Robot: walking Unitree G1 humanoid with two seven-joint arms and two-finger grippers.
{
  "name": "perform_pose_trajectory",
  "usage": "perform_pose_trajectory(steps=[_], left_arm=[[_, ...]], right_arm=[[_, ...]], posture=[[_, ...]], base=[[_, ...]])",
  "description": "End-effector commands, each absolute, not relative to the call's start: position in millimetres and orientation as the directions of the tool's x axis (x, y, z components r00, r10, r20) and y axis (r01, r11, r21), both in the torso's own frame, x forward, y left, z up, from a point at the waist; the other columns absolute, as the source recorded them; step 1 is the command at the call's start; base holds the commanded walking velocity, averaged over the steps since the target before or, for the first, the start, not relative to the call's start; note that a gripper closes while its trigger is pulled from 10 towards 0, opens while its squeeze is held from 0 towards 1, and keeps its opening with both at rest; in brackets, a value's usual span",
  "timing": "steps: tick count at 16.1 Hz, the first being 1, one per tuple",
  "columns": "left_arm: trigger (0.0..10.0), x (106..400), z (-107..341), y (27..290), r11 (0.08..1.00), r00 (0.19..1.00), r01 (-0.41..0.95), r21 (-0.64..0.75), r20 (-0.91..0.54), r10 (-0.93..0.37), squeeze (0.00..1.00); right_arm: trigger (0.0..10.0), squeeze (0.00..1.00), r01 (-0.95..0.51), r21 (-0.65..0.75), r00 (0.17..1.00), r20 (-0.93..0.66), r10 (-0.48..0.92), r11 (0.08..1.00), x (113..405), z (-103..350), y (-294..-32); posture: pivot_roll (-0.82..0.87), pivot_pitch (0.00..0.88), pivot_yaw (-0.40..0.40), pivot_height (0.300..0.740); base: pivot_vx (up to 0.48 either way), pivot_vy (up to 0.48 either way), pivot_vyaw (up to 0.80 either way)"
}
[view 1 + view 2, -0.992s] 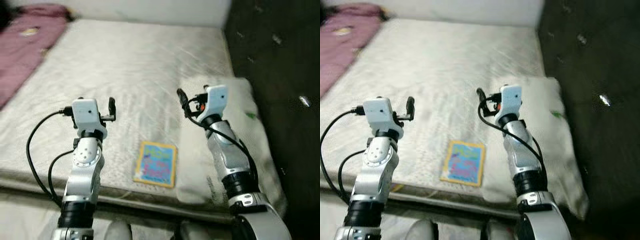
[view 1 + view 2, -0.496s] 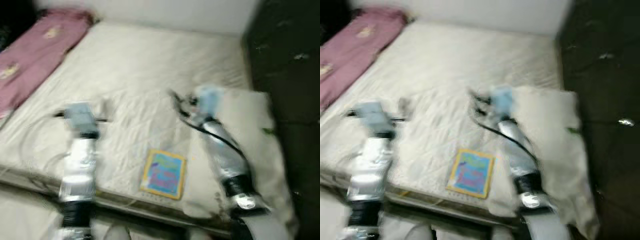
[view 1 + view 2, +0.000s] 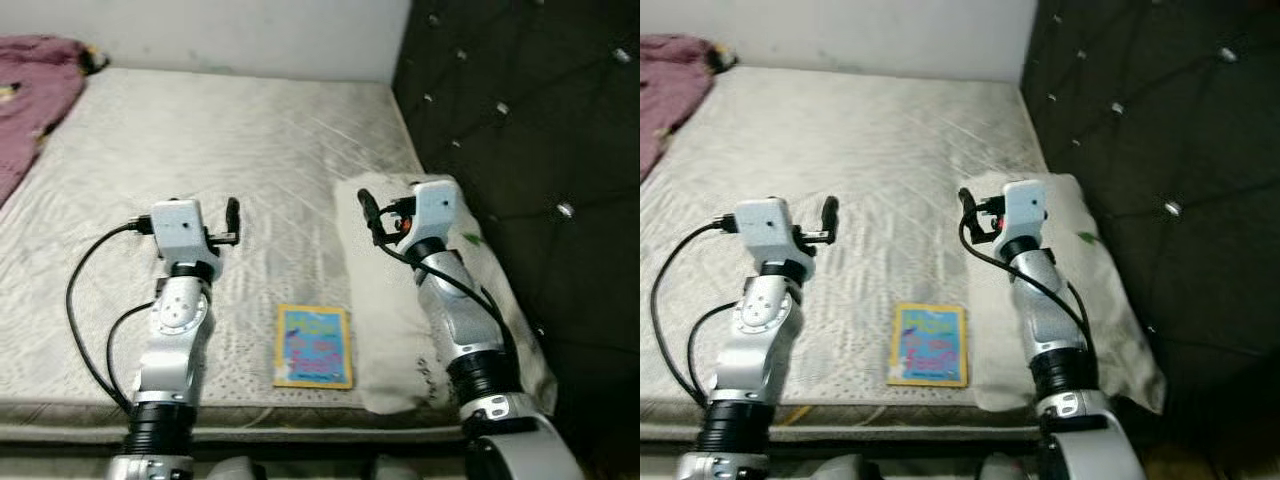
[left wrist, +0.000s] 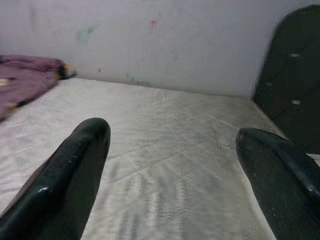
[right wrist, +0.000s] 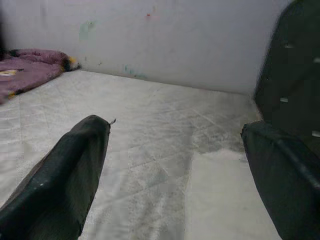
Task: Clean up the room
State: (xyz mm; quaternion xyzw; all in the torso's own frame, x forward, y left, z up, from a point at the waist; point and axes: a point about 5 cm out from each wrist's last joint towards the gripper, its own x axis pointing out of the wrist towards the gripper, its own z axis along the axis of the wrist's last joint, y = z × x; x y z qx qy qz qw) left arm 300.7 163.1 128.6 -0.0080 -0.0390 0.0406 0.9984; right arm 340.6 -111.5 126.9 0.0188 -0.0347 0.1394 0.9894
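Observation:
A small colourful book (image 3: 313, 346) lies flat on the pale mattress (image 3: 250, 140) near its front edge, between my two arms. A white pillow (image 3: 391, 330) lies just to the right of the book, against the headboard side. My left gripper (image 3: 229, 220) is held above the mattress to the left of and beyond the book, open with nothing in it (image 4: 172, 150). My right gripper (image 3: 367, 212) hovers over the pillow's far end, also open and empty (image 5: 175, 155).
A dark tufted headboard (image 3: 520, 120) runs along the right side. A purple blanket (image 3: 30, 85) is bunched at the mattress's far left corner. A white wall (image 3: 230, 35) stands behind the bed.
The whole picture has swung and settled after a blur, showing more of the headboard, so the camera moved. Both arms keep the same raised pose and the book lies where it was.

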Motion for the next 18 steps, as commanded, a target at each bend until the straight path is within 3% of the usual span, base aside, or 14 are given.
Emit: perform_pose_trajectory(steps=[1,18], left_arm=[[10.0,300.7,128.6,162.8,0.997,0.994,-0.081,-0.017,0.076,0.082,0.00],[10.0,301.7,126.7,164.3,0.990,0.992,-0.112,-0.081,0.057,0.117,0.00]], right_arm=[[10.0,0.00,-0.295,0.015,0.952,0.088,0.293,0.955,341.1,130.8,-109.3],[10.0,0.00,-0.332,-0.006,0.942,0.058,0.332,0.943,340.1,126.6,-105.3]], posture=[[-0.04,0.000,-0.030,0.740],[-0.04,0.000,-0.036,0.740]], base=[[0.000,0.364,0.00],[0.000,0.475,-0.06]])
